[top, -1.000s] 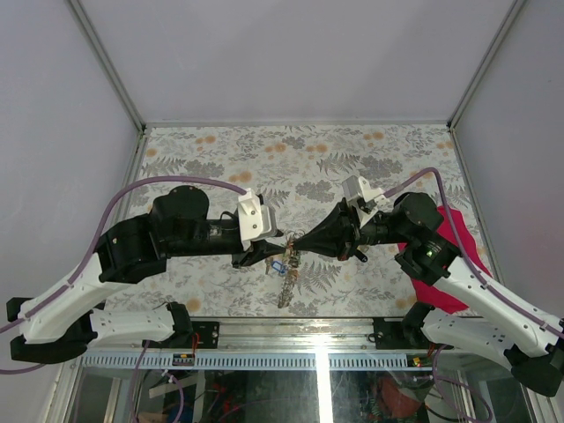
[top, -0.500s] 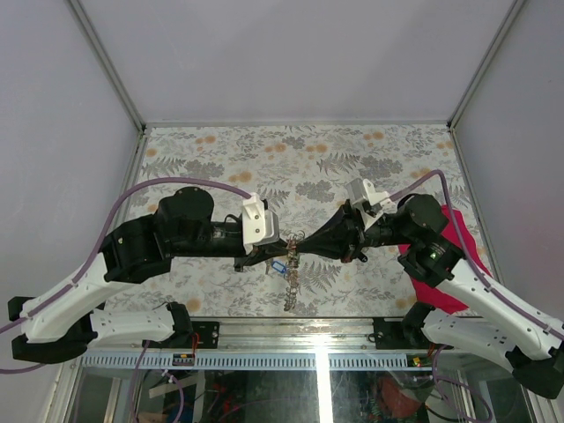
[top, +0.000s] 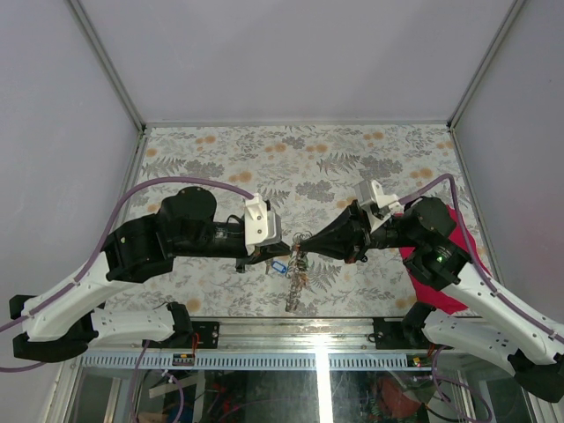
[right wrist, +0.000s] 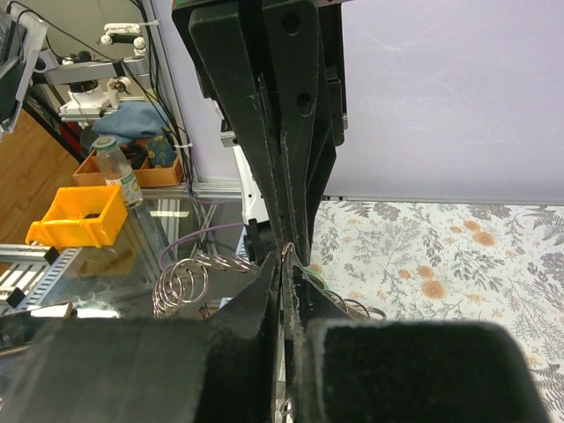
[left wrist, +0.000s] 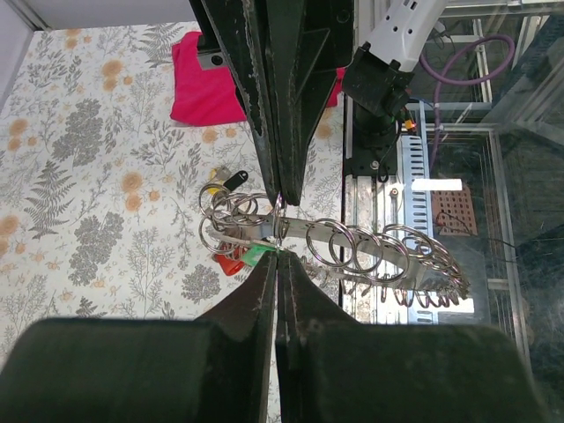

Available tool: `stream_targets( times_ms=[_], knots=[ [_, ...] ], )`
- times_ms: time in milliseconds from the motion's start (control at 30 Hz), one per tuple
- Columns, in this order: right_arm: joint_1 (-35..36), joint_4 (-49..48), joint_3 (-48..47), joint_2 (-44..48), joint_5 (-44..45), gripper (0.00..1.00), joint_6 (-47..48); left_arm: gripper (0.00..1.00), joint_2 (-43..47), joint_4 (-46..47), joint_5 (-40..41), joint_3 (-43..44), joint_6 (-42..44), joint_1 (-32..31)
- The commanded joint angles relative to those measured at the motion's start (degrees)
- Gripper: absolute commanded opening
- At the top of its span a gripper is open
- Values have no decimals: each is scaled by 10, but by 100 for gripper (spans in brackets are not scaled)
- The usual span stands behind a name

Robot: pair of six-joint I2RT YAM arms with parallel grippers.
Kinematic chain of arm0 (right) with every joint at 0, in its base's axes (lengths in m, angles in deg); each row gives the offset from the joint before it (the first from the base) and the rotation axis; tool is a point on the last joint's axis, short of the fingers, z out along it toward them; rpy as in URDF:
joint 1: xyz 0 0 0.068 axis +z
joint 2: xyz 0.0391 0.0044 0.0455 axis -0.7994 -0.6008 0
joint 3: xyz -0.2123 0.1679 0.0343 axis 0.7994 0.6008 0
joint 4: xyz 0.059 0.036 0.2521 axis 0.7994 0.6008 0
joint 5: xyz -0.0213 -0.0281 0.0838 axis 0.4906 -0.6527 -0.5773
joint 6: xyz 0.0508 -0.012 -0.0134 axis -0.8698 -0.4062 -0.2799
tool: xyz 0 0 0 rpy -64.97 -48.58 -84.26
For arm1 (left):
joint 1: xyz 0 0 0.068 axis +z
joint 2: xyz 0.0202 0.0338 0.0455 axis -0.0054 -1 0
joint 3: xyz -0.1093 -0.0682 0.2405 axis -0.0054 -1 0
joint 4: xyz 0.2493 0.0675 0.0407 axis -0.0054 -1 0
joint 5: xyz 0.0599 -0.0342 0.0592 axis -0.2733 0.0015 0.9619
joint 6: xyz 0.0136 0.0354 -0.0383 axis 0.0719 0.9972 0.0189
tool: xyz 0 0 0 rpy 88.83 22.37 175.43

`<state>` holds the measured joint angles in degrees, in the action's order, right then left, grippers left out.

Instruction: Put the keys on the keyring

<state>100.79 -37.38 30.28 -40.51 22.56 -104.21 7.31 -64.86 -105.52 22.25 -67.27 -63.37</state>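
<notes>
Keyring (left wrist: 231,211) gripped by left gripper (left wrist: 277,260) and right gripper (left wrist: 284,196); crimson cloth (left wrist: 207,79) beyond.

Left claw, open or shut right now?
Shut. In the left wrist view the left claw has its fingers pressed together with no gap, tips right beside the green key. Whether that key is actually pinched, cannot tell.

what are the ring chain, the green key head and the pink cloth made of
Ring chain: looks like polished metal; silvery, with bright glints along the thin loops.
Green key head: probably plastic; flat saturated colour with no metallic shine, though only a small part shows.
Pink cloth: likely soft matte fabric; it lies folded with rounded edges and no gloss.
</notes>
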Motion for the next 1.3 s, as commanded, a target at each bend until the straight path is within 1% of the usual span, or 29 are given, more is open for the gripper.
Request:
stream_targets(
  times_ms=[0, 200, 400, 533, 633, 700, 867, 1100, 1267],
  knots=[
    [1, -85, -26, 22, 29, 0, -19, 0, 14, 47, 12, -2, -3, -2],
    [1, -161, -8, 22, 60, 0, -56, 0, 37, 114, 26, -42, -24, -2],
    [0, -255, 21, 20, 106, 0, -87, 0, 53, 200, 33, -86, -60, -2],
    [1, -302, 31, 12, 130, 0, -108, 0, 65, 262, 42, -117, -83, -1],
    [1, -329, 40, 8, 139, 0, -122, 1, 69, 278, 44, -127, -87, -1],
    [1, -326, 40, 9, 136, 0, -120, 5, 72, 276, 49, -125, -86, -2],
    [1, -282, 27, 11, 110, 0, -94, 23, 97, 292, 72, -133, -85, -2],
    [1, -236, 14, 11, 78, 0, -76, 29, 133, 363, 95, -168, -97, -2],
    [1, -233, 13, 10, 73, 0, -75, 31, 117, 368, 72, -168, -102, -1]
  ],
)
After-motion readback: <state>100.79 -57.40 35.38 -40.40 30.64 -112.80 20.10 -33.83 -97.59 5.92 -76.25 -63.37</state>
